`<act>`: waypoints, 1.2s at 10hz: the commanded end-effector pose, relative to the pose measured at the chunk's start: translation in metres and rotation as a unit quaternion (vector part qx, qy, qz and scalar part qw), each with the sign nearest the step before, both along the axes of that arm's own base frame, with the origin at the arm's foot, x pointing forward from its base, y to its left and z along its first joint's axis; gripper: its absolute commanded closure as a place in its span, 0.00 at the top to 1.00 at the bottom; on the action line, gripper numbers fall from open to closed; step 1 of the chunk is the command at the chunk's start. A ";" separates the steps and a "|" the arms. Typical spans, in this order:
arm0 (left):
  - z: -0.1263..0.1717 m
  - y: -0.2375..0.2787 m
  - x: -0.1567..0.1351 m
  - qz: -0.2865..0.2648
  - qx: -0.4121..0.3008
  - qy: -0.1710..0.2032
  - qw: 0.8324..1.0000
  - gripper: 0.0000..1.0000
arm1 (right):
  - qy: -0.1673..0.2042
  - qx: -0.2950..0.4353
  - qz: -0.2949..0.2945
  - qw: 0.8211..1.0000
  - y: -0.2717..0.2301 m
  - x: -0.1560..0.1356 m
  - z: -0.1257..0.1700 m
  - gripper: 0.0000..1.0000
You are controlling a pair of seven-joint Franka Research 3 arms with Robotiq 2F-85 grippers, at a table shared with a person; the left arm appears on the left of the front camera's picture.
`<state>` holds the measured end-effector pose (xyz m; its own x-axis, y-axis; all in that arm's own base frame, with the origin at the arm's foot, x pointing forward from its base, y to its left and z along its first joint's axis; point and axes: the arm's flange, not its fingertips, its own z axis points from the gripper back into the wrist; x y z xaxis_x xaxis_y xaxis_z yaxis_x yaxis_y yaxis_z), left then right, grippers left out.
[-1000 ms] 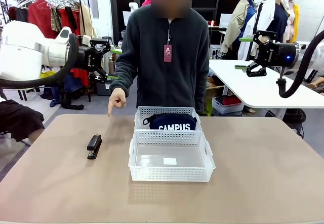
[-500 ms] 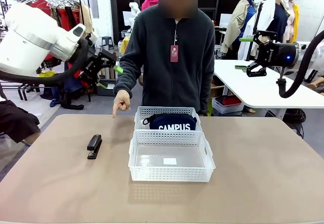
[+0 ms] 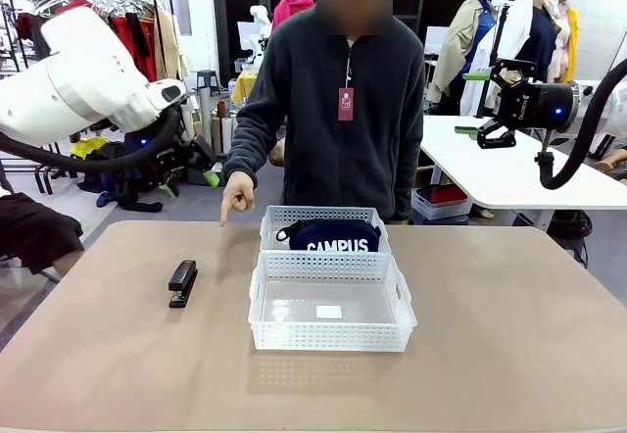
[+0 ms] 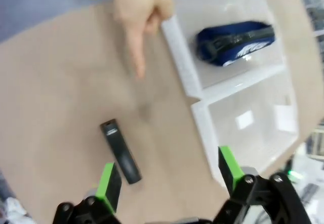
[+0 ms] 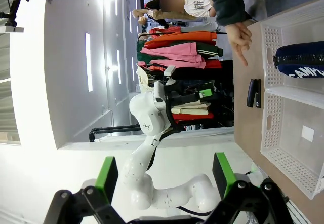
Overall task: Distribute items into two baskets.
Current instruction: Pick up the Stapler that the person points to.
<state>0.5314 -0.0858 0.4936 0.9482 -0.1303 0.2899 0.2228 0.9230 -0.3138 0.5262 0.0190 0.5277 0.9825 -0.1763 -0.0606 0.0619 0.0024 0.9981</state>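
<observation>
Your left pincer (image 4: 169,177) hung spread wide, the stapler (image 4: 120,151) lying on the desk (image 4: 61,92) just ahead of it. The person's hand (image 4: 142,11) pointed beyond, so a skewed descent could knock the stapler aside.

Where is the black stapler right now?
In the front view the stapler lies on the table left of the near basket, apart from it, nearer than the person's pointing hand.
</observation>
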 end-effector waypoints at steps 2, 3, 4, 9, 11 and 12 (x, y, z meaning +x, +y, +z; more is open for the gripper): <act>-0.018 -0.015 -0.001 -0.003 0.102 -0.008 0.995 1.00 | 0.001 0.005 -0.009 1.000 0.001 -0.002 0.001 1.00; -0.024 -0.020 -0.002 -0.005 0.111 -0.009 0.994 1.00 | 0.001 0.005 -0.009 1.000 0.001 -0.002 0.001 1.00; -0.030 -0.019 0.001 0.000 0.129 -0.005 0.992 1.00 | 0.001 0.005 -0.009 1.000 0.001 -0.002 0.001 1.00; -0.032 -0.020 0.001 -0.017 0.121 0.002 0.992 1.00 | 0.001 0.005 -0.009 1.000 0.001 -0.002 0.001 1.00; -0.036 -0.022 0.002 -0.012 0.120 0.005 0.993 1.00 | 0.001 0.005 -0.009 1.000 0.001 -0.002 0.001 1.00; -0.044 -0.026 0.004 0.026 0.234 0.034 0.971 1.00 | 0.001 0.005 -0.009 1.000 0.001 -0.002 0.001 1.00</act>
